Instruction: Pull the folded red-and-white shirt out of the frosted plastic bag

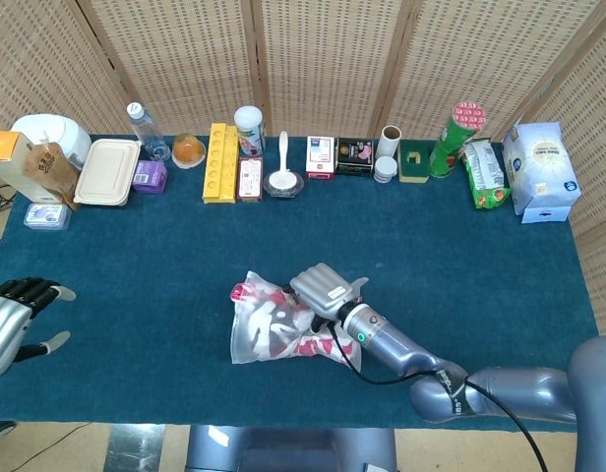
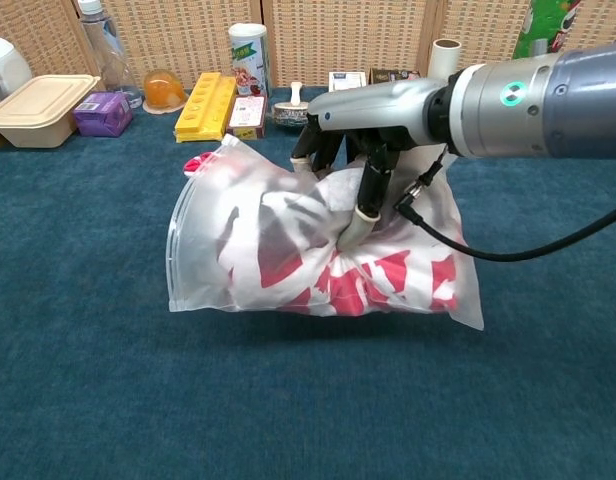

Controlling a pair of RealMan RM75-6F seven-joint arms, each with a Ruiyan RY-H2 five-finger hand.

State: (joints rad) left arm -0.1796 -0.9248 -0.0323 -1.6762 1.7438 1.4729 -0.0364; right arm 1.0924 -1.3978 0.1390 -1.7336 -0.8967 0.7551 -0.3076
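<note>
The frosted plastic bag [image 2: 228, 250] hangs a little above the blue table [image 1: 460, 256] with the folded red-and-white shirt [image 2: 373, 285] inside. A bit of red cloth shows at the bag's upper left corner. My right hand [image 2: 356, 165] grips the bag from above, bunching plastic and shirt together. From overhead, the bag [image 1: 269, 329] is near the table's front middle, with the right hand [image 1: 325, 287] on its right end. My left hand [image 1: 13, 317] is at the far left edge, off the table, fingers apart and holding nothing.
Along the back edge stand a beige lunch box [image 1: 107, 171], a water bottle [image 1: 144, 128], a yellow tray [image 1: 220, 162], small boxes, a green tube [image 1: 453, 138] and a tissue pack [image 1: 541, 170]. My right arm runs in from the front right.
</note>
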